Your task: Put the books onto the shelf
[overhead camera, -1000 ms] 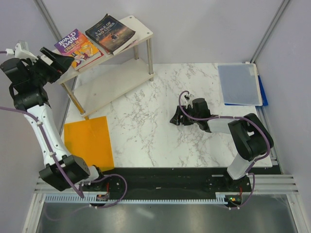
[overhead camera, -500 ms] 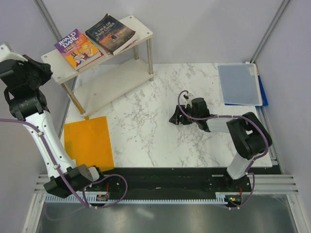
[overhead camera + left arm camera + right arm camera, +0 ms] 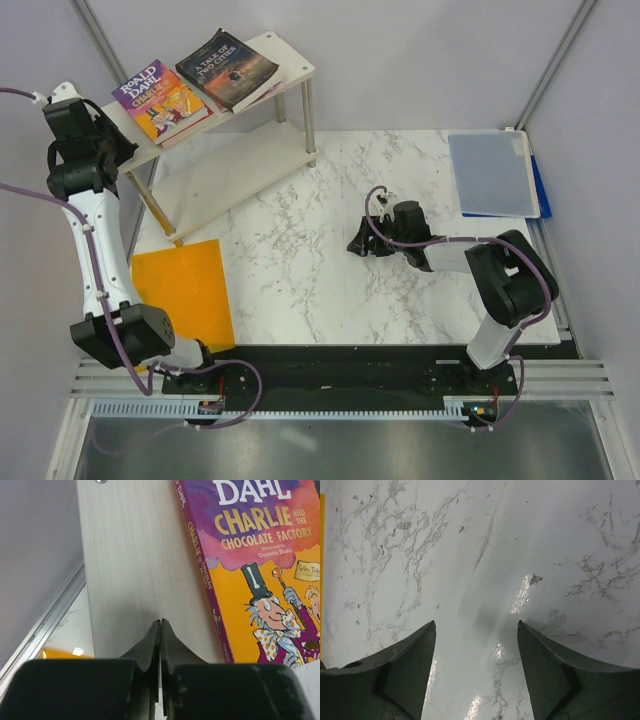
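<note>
The Roald Dahl book [image 3: 260, 580] runs off the left wrist view's top and right edges, cropping the author's first name.

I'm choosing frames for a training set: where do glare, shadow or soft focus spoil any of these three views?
Right wrist: white glare patches on the marble table between the fingers of the open right gripper. Left wrist: the Roald Dahl book is sharp and readable; the shut left gripper is dark and featureless. Top external: even light, no blur, book titles on the shelf legible.
</note>
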`<state>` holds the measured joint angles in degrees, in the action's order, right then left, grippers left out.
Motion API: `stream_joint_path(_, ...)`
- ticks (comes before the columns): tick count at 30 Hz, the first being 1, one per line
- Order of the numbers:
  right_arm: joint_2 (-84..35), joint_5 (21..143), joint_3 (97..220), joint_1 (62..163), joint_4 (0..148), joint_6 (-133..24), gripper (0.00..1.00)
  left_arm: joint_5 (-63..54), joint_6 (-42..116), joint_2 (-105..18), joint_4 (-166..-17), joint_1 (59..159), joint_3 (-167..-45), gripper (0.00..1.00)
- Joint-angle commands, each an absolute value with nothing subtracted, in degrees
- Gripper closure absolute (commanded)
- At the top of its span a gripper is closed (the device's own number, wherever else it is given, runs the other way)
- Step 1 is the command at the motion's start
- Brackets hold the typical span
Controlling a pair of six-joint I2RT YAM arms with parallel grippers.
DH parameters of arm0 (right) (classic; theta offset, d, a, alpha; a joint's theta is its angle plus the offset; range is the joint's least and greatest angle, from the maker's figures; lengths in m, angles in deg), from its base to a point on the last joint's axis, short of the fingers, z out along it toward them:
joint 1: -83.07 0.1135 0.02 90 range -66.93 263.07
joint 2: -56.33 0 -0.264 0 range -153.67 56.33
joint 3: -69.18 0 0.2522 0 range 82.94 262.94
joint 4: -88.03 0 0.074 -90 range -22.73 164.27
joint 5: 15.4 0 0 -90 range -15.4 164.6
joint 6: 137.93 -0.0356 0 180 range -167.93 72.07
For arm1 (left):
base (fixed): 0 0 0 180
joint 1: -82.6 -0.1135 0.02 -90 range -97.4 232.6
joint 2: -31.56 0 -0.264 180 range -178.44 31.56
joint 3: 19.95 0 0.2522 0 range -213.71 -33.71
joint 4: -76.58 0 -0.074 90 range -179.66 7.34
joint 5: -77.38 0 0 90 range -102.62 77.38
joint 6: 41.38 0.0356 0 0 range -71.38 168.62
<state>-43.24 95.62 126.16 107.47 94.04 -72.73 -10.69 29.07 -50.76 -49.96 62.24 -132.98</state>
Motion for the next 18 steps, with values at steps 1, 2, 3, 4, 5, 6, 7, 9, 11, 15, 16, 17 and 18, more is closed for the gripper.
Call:
stream_joint_path(1,-46.0,95.3,125.8,108.1,90.2,-72.5,0.26,-15.0,32.1,-53.2,-45.9,62.3,-136.0,0.98)
stream_joint_path(2,-46.1,95.4,125.7,107.9,90.4,-72.5,0.26,-15.3,32.1,-53.7,-45.6,62.4,-136.7,0.98)
stream_joint_path(3,-46.1,95.5,125.8,108.0,90.5,-72.6,0.26,-15.9,32.0,-54.2,-45.4,62.3,-137.2,0.98)
stream_joint_path(4,-46.2,95.6,125.8,108.0,90.5,-72.7,0.26,-15.9,32.0,-54.7,-45.0,62.4,-138.2,0.98)
stream_joint_path(5,-46.2,95.6,125.8,108.0,90.8,-72.7,0.26,-15.9,32.0,-55.8,-44.5,62.5,-138.7,0.98)
stream_joint_path(6,-46.3,95.6,125.8,108.0,90.9,-72.7,0.26,-15.7,32.0,-56.2,-44.5,62.6,-138.9,0.98)
stream_joint_path(7,-46.5,95.7,125.8,108.0,91.0,-72.6,0.26,-15.9,32.0,-56.7,-44.2,62.7,-139.8,0.98)
stream_joint_path(9,-46.5,95.7,125.8,108.0,91.1,-72.7,0.26,-16.6,32.3,-57.7,-44.0,63.9,-140.7,0.98)
stream_joint_path(11,-46.6,95.9,125.7,108.0,91.2,-72.8,0.26,-16.6,32.4,-58.7,-43.3,64.8,-142.8,0.98)
stream_joint_path(15,-46.5,95.8,125.6,107.9,91.3,-72.7,0.26,-17.5,32.4,-61.1,-42.2,67.0,-145.4,0.98)
stream_joint_path(16,-46.6,95.8,125.6,108.0,91.3,-72.8,0.26,-17.9,32.4,-61.3,-42.0,67.6,-146.0,0.98)
stream_joint_path(17,-46.6,95.8,125.6,108.0,91.3,-72.7,0.26,-18.2,32.4,-61.9,-41.9,68.3,-146.4,0.98)
stream_joint_path(18,-46.5,95.9,125.6,107.9,91.2,-72.7,0.26,-18.0,32.2,-62.3,-41.7,68.5,-146.6,0.98)
